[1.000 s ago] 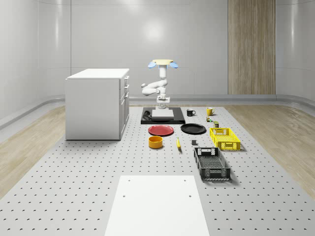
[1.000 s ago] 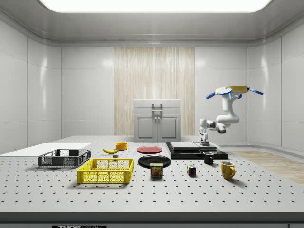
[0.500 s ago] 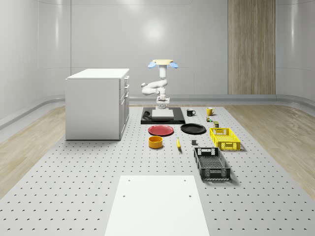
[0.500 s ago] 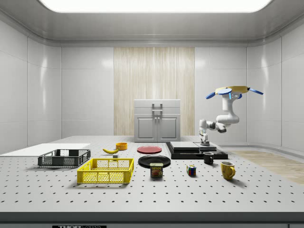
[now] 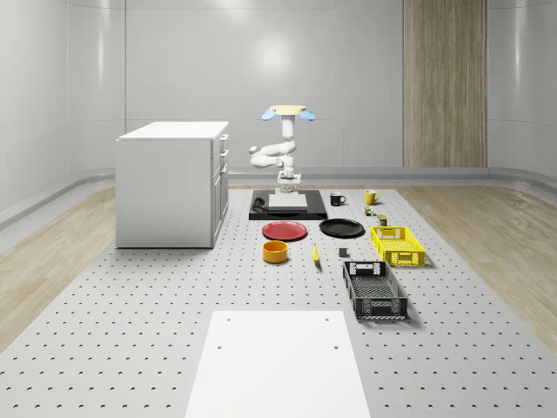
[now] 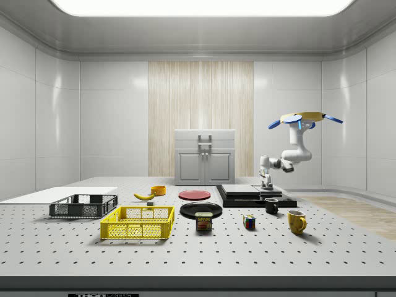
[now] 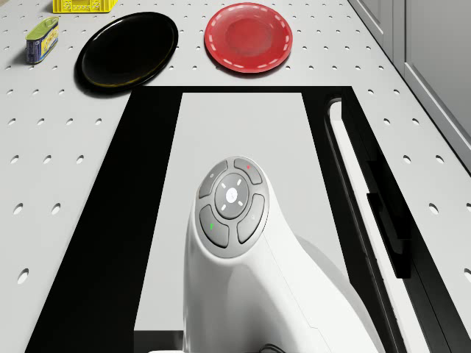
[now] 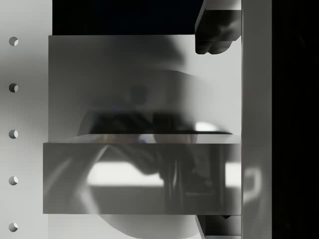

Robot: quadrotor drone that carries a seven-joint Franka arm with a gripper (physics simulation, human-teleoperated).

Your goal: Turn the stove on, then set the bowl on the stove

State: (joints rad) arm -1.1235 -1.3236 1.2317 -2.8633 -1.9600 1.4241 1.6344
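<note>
I hover at the far end of the stove (image 5: 288, 209) with my tool (image 6: 266, 184) low over it, open and empty, while the bowl (image 5: 276, 251) stands on the desk (image 5: 157, 305) beyond the stove's near edge.

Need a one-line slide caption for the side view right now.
Drone hovers beside the stove, arm lowering the gripper onto it; orange bowl waits across the table.
</note>
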